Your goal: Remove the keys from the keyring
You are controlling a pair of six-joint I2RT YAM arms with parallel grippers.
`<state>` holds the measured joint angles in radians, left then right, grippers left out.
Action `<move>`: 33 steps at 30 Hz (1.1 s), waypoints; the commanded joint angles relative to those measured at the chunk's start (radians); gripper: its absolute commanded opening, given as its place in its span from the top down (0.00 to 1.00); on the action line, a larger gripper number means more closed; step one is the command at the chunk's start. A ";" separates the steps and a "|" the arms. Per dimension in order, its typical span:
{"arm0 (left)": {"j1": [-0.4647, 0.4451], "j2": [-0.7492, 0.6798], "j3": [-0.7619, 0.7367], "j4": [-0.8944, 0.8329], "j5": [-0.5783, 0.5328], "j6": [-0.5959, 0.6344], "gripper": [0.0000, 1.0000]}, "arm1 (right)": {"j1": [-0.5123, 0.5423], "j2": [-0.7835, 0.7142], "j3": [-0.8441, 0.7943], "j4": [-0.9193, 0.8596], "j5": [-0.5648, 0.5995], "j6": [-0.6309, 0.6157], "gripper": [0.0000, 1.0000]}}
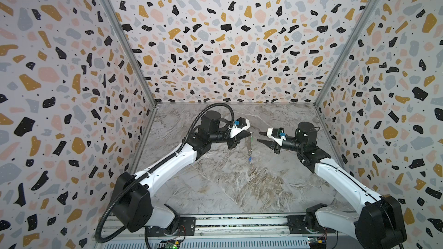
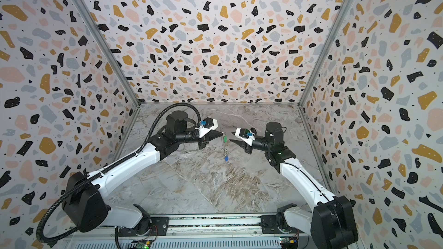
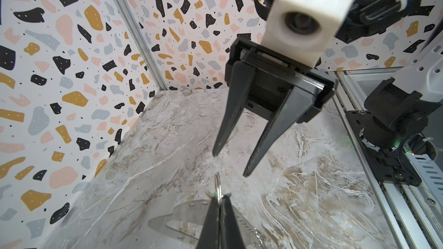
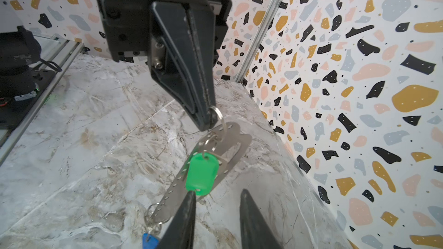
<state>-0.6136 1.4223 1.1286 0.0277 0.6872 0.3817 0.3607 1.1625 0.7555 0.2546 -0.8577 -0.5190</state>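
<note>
Right wrist | left tool [image 4: 208, 118] clenched on keyring [image 4: 176, 185] | right tool [image 4: 218, 194] released

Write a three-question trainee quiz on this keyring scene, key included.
1. True or false: the left gripper holds the keyring hanging by a metal ring.
2. The green key and the blue key both hang on the keyring. Which hangs lower? A) green B) blue C) level
3. Fill in: the ___ gripper's jaws stand open.
Key: 1 true; 2 B; 3 right. The right gripper grips nothing.
</note>
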 commanded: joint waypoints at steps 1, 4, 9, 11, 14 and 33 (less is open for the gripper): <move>-0.007 0.005 0.036 0.010 -0.021 -0.031 1.00 | 0.036 -0.010 -0.001 0.039 0.043 0.026 0.71; -0.017 0.003 0.036 0.014 -0.048 -0.033 1.00 | 0.038 -0.002 -0.013 0.113 0.059 0.091 0.76; -0.035 -0.001 0.030 0.033 -0.097 -0.046 1.00 | 0.045 0.014 -0.028 0.177 0.035 0.145 0.79; -0.040 -0.005 0.027 0.043 -0.119 -0.050 1.00 | 0.047 0.024 -0.026 0.171 0.027 0.148 0.79; -0.045 -0.006 0.022 0.053 -0.141 -0.058 1.00 | 0.050 0.033 -0.022 0.165 0.028 0.150 0.79; -0.061 0.000 0.013 0.090 -0.181 -0.086 1.00 | 0.074 0.070 0.005 0.178 0.113 0.177 0.79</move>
<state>-0.6647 1.4326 1.1286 0.0498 0.5110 0.3122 0.4278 1.2335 0.7334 0.3985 -0.7689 -0.3618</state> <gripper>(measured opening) 0.047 0.213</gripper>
